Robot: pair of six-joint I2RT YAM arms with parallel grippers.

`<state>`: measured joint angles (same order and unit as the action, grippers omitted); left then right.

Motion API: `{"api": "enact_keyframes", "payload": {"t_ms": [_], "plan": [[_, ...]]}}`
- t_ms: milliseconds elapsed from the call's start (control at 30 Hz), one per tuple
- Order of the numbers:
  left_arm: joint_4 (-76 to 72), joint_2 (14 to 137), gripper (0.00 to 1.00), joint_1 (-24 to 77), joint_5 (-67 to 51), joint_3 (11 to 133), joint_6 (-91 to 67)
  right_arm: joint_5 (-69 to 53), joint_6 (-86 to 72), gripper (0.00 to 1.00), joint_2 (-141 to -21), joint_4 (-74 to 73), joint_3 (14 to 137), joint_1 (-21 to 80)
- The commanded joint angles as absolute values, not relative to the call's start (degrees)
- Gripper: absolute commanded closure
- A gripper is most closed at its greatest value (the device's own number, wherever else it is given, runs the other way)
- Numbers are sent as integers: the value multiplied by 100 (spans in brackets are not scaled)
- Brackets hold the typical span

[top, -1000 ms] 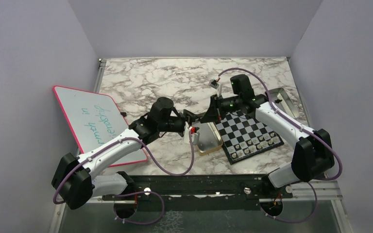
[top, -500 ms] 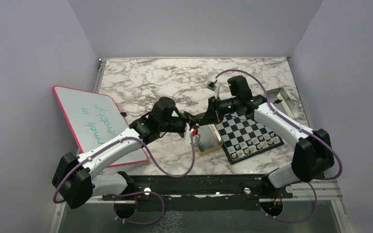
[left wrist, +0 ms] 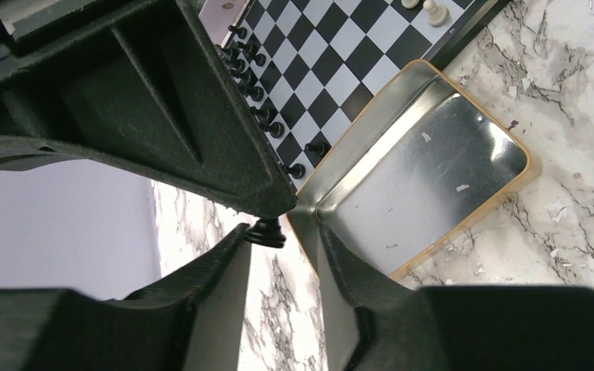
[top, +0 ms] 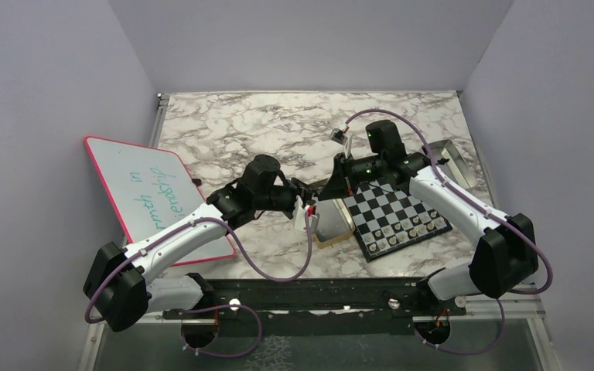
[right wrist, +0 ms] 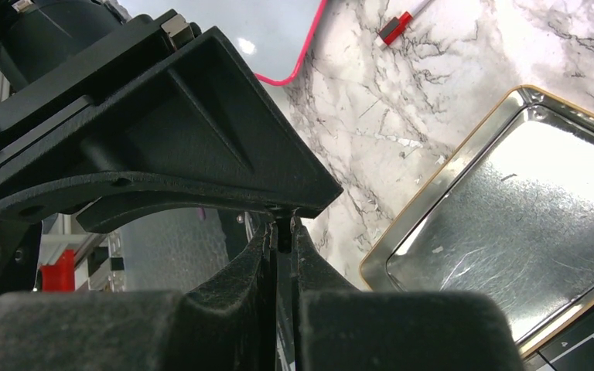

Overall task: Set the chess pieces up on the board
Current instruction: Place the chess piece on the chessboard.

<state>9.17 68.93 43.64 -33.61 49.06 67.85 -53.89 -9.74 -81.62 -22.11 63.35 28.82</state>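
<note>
Over the table beside the far left corner of the gold tin [top: 332, 226], my two grippers meet tip to tip. My right gripper [top: 319, 192] is shut on a small black chess piece [left wrist: 267, 232], whose round base sticks out below its fingertips. My left gripper [left wrist: 281, 234] is open, and one fingertip touches that base. In the right wrist view the right gripper [right wrist: 282, 226] pinches the piece's thin stem [right wrist: 284, 234]. The board [top: 390, 202] lies right of the tin, with a row of white pieces [top: 411, 227] along its near edge and black pieces [left wrist: 249, 81] along the far edge.
The gold tin [left wrist: 425, 170] lies empty, touching the board's left side. A pink-rimmed whiteboard [top: 151, 193] lies at the left, with a small red object [right wrist: 394, 28] near it. A metal lid [top: 450, 158] sits at the table's right edge.
The left gripper's jaws have narrowed and it has stayed beside the right gripper's tip. The right arm has shifted slightly with the piece still held.
</note>
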Motion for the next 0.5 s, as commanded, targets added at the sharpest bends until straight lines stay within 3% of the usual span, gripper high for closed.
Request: {"api": "enact_keyframes", "payload": {"t_ms": [0, 267, 467], "plan": [[958, 6881, 67, 4403, -3369, 5074, 6701, -5402, -886, 98, -8037, -2284, 6389, 2923], [929, 6915, 84, 4403, -3494, 5180, 6281, -4959, -989, 95, -7927, -2264, 6451, 2920], [809, 7083, 88, 4403, -3185, 5324, 5385, -4371, -1538, 95, -7639, -1791, 6319, 2920]]}}
